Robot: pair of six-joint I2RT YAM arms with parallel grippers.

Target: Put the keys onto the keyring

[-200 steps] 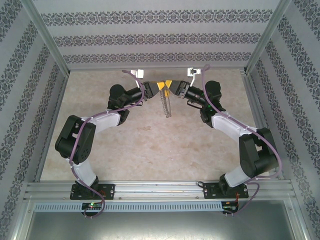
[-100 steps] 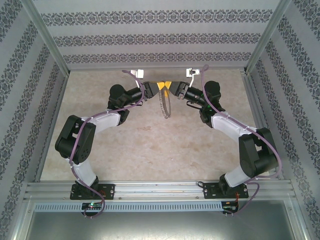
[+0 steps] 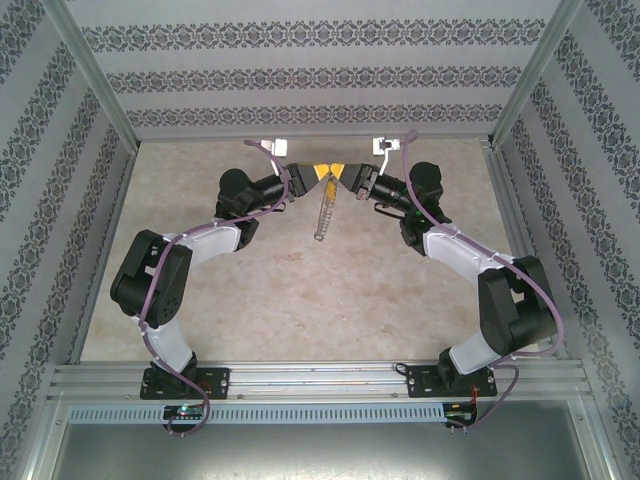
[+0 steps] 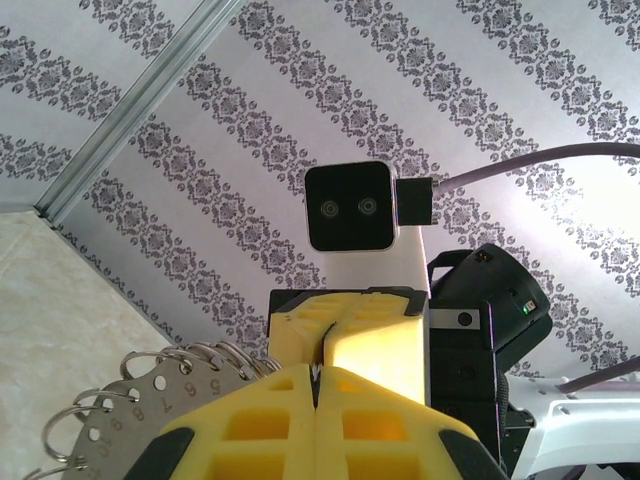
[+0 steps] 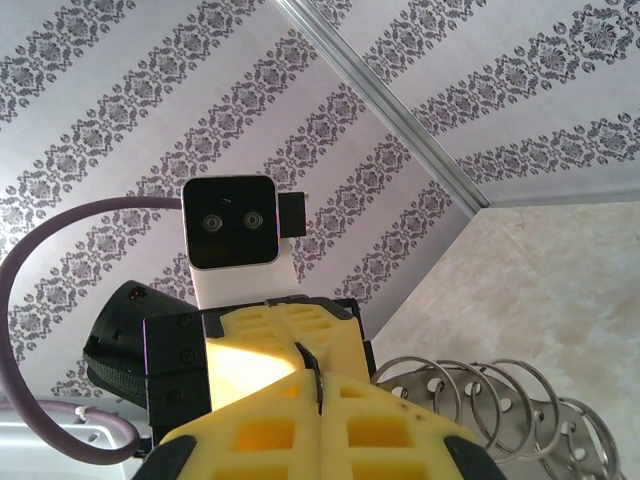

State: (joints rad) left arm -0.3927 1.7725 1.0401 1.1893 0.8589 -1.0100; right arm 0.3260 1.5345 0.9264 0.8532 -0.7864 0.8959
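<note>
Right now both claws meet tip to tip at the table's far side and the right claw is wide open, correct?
No: the right claw is shut, yellow fingers pressed together in the right wrist view. The rest is right.

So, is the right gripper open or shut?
Shut: the right gripper shows its yellow fingers meeting with no gap. Whether they grip the keyring, I cannot tell.

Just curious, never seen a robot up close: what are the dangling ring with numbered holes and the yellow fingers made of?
The keyring looks like dull grey metal: a thin flat plate with stamped numbers and shiny wire loops round its rim. The left gripper has yellow fingers, probably matte plastic, moulded or printed, judging by their hollow square pockets.
</note>
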